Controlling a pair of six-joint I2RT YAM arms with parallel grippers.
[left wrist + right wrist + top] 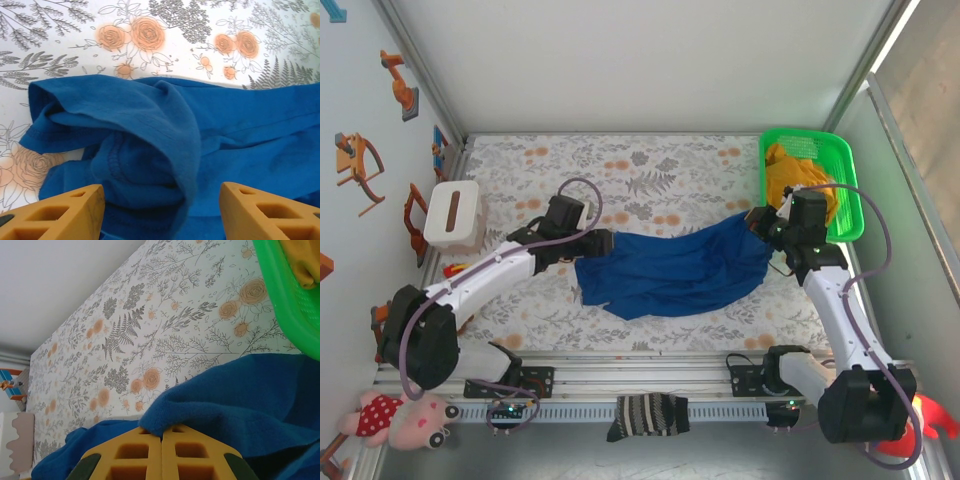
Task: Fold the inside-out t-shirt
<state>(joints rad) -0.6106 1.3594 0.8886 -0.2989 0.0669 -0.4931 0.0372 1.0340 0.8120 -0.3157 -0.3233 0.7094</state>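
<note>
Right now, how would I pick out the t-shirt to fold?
In the middle of the floral table mat stretches the royal-blue cloth t-shirt. It is the biggest cloth, unlike the mustard-yellow garment in the green plastic basket or the dark striped sock.

Rumpled blue t-shirt (165,150) on floral tablecloth (150,40), left pincer (162,212) agape

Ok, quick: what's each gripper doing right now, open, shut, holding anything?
Left gripper: open over the t-shirt, gripping nothing.
Right gripper: closed on an edge of the t-shirt.
</note>
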